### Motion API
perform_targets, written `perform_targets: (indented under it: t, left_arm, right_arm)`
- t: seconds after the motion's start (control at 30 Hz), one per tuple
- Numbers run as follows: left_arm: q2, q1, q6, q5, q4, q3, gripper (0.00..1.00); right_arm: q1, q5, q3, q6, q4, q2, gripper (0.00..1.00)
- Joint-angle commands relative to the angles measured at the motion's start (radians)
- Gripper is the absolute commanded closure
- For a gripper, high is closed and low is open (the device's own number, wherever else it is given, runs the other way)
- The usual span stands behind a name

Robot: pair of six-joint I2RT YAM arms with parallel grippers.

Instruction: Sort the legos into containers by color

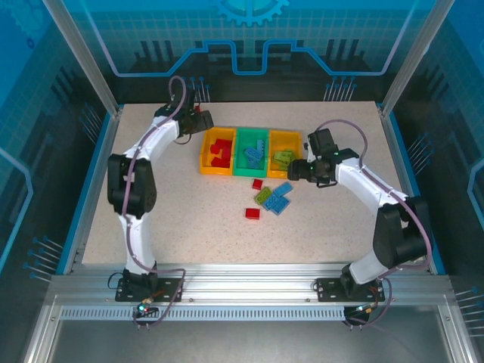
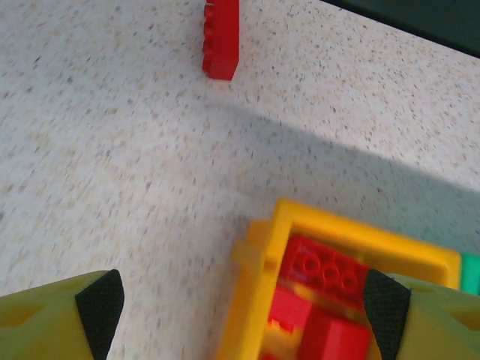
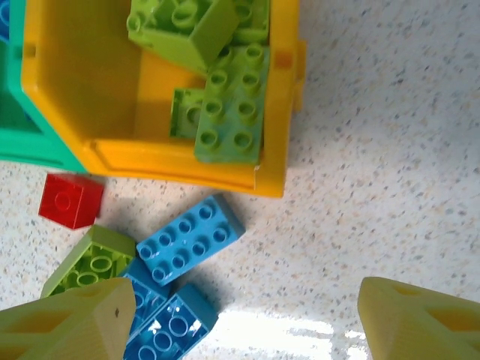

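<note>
In the left wrist view a red brick (image 2: 221,37) lying on the counter (image 1: 189,223) is cut off by the top edge. The left yellow bin (image 2: 259,292) is seen only at one corner, and its red bricks (image 2: 326,274) are blurred and partly covered by a fingertip. The left pincer (image 2: 244,311) is held wide open over that corner, with nothing between its pads. The green bin (image 1: 250,172), in the middle of the row, is reduced to a sliver at the edge of both wrist views; blue bricks (image 1: 253,153) are seen in it from above. The right yellow bin (image 3: 180,161) is cropped at the top of the right wrist view, with light green bricks (image 3: 232,105) piled in it — their number cannot be told. The right pincer (image 3: 247,322) is likewise spread open and empty over loose pieces just in front of that bin: a small red cube (image 3: 71,199), a green brick (image 3: 86,262) partly hidden by one yellow fingertip, and loose blue bricks (image 3: 190,238) overlapping one another. A further red piece (image 1: 252,213) lies apart, nearer the arm bases. The counter is pale and speckled, washed out by glare near the right pincer, and is enclosed by metal posts (image 1: 83,53) and blue-tinted panels (image 1: 249,38).
</note>
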Motion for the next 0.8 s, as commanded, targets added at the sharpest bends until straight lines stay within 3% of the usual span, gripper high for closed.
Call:
perform_targets:
  t: [0.0,0.23,0.4,0.67,0.77]
  left_arm:
    - [0.121,0.011,0.037,0.025,-0.051,0.139,0.13]
    - [0.380,0.027,0.055,-0.021,-0.031,0.454,0.18]
    - [0.476,0.029,0.067,-0.099,0.044,0.536,0.16]
    - [0.637,0.038,0.055,-0.167,0.005,0.756,0.10]
    - [0.674,0.043,0.062,-0.169,-0.011,0.823,0.14]
  right_arm:
    - [-0.023,-0.012,0.051,-0.031,-0.024,0.059,0.20]
    - [-0.050,-0.013,0.107,-0.042,-0.029,0.141,0.20]
    - [-0.065,-0.006,0.145,-0.040,-0.047,0.193,0.20]
    - [-0.082,-0.010,0.187,-0.026,-0.073,0.243,0.19]
    - [-0.087,-0.010,0.198,-0.022,-0.082,0.247,0.18]
